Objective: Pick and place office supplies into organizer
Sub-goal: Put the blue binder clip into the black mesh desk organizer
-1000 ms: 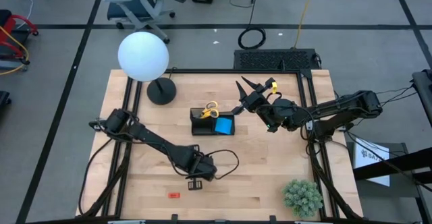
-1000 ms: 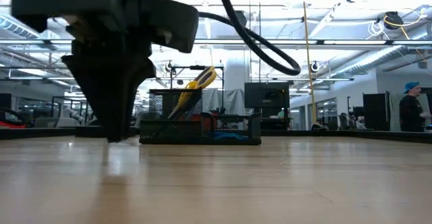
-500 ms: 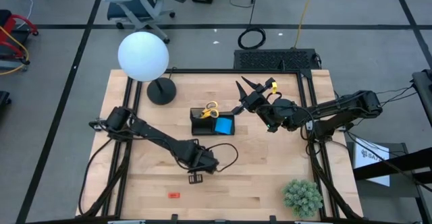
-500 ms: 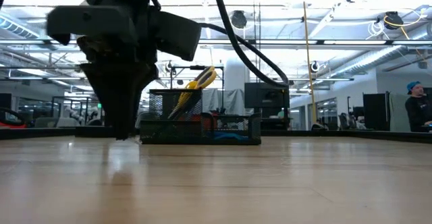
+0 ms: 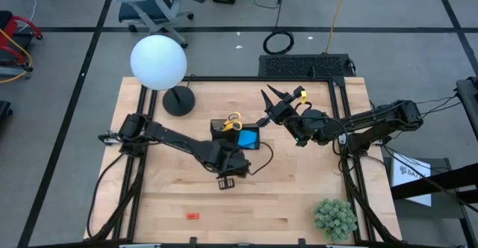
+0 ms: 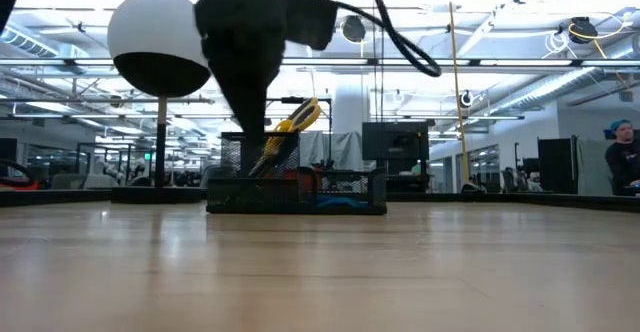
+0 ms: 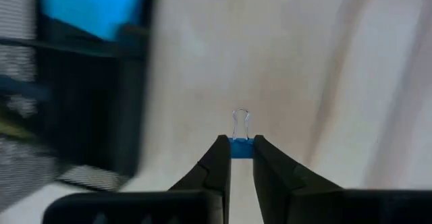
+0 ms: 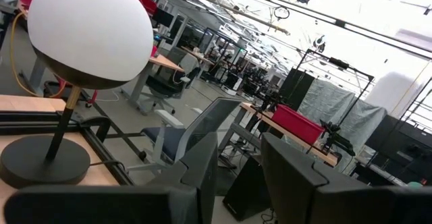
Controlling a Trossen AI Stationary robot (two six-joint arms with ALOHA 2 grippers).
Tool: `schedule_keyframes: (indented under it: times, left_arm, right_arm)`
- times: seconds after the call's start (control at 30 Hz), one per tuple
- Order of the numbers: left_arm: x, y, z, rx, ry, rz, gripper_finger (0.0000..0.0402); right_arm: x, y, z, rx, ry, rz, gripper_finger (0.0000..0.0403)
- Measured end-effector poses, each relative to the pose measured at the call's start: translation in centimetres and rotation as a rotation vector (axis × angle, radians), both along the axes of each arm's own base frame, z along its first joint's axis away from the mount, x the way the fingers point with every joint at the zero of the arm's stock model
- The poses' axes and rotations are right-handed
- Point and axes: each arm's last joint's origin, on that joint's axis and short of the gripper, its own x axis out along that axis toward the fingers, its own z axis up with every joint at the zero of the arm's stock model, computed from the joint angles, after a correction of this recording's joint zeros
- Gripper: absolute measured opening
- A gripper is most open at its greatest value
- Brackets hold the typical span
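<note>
One blue binder clip (image 7: 241, 147) sits clamped in the left gripper (image 7: 241, 158), near the organizer (image 5: 222, 138). Thin tip hold risks slippage. Right gripper (image 5: 278, 101) waits, jaws apart

my two arms are dark and jointed, with black cables looping off them. each ends in flat black tapered fingers (image 7: 214, 166).

The worktop (image 5: 299, 203) is pale wood, smooth with a soft sheen and fine straight grain. The organizer (image 6: 300, 187) is black wire mesh, matt metal by its look. The scissors (image 5: 232, 121) have glossy yellow plastic handles. The left pincer (image 7: 241, 158) has smooth matt black fingers (image 7: 214, 166), plastic-looking, closed on a binder clip (image 7: 241, 140) with a blue painted body and thin shiny wire loop. The lamp (image 5: 159, 63) has a smooth matt white globe and a matt black base.
</note>
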Motion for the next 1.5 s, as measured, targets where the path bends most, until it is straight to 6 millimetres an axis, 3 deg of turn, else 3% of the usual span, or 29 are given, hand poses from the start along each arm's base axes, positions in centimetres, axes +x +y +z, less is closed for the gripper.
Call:
schedule_keyframes:
  times: [0.4,1.07,1.5]
  left_arm:
    - [0.1,3.5,0.7,0.145,0.054,0.048,0.0047]
    - [0.5,8.5,0.7,0.156,0.091,0.068,0.0042]
    - [0.5,9.9,0.7,0.156,0.103,0.062,0.0046]
  right_arm:
    - [0.0,0.0,0.0,0.000,0.000,0.000,0.0105]
    - [0.0,0.0,0.0,0.000,0.000,0.000,0.0105]
    - [0.0,0.0,0.0,0.000,0.000,0.000,0.0105]
